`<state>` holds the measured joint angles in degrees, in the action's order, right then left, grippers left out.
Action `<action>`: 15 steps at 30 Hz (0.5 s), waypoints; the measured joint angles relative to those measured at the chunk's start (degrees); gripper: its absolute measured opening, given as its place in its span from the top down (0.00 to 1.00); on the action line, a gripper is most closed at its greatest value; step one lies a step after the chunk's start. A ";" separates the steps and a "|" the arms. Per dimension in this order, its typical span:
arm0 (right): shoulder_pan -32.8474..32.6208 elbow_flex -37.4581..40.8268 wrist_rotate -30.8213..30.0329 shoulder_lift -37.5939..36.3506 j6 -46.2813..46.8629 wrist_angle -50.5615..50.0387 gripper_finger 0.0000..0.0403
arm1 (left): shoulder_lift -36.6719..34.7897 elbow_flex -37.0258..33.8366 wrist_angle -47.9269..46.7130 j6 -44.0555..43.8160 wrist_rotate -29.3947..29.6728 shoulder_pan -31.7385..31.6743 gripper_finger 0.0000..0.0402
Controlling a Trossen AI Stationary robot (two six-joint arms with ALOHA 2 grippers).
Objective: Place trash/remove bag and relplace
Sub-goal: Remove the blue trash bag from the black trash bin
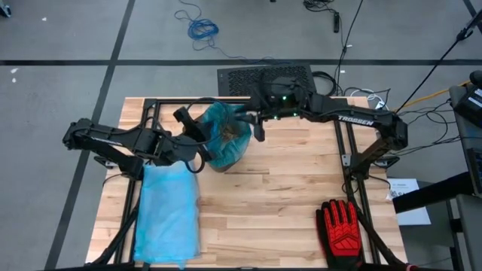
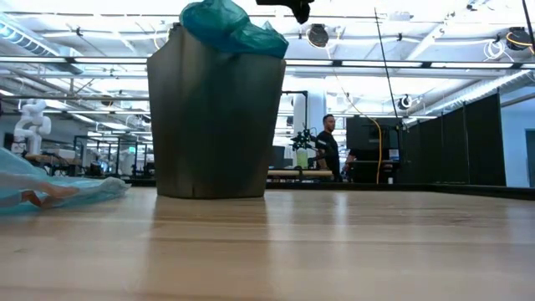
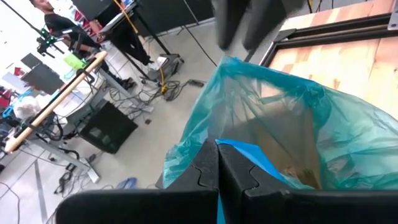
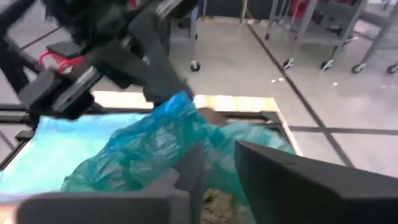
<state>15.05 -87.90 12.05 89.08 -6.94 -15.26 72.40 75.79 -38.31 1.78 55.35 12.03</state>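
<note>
A dark grey bin stands on the table, lined with a teal bag whose top bunches up above the rim. Brown crumpled trash lies inside the bag. My left gripper is at the bin's left side, shut on the bag's top edge. My right gripper is open at the bin's far right side, with both fingers over the bag's edge. A second, flat blue bag lies spread on the table near the left front. My left gripper pinches the teal bag's top edge between its two shut fingers, coming from the table's left. The plastic stands raised above the bin's rim while the rest of the bag stays in the bin. One layer or several, I cannot tell. My right gripper: I cannot tell whether it touches the bag.
A red-and-black glove lies at the table's near right corner. Black frame rails run along the table's sides. Bare wood stretches between the bin and the glove. A person stands in the room far behind.
</note>
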 joint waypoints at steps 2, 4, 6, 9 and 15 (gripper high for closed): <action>0.94 -0.02 -0.06 -0.89 0.00 -0.90 0.73 | 0.00 0.00 -0.15 0.00 -0.02 0.00 1.00; 2.16 -0.02 -0.29 -1.51 0.35 -3.07 0.66 | 0.00 0.00 -0.17 0.00 -0.02 0.00 1.00; 3.83 -0.02 -1.54 -1.75 2.31 -5.99 0.60 | 0.00 0.00 -0.42 0.00 -0.02 0.00 1.00; 7.97 -0.02 0.50 -1.65 6.68 -11.53 0.53 | 0.00 0.00 -1.34 0.00 -0.04 0.00 1.00; 14.54 -0.02 16.43 0.27 15.04 -11.06 0.53 | 0.00 0.00 -1.51 0.01 -0.07 0.00 1.00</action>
<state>29.59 -87.92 28.49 89.34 8.10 -26.32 72.40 75.79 -39.83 1.79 55.29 12.03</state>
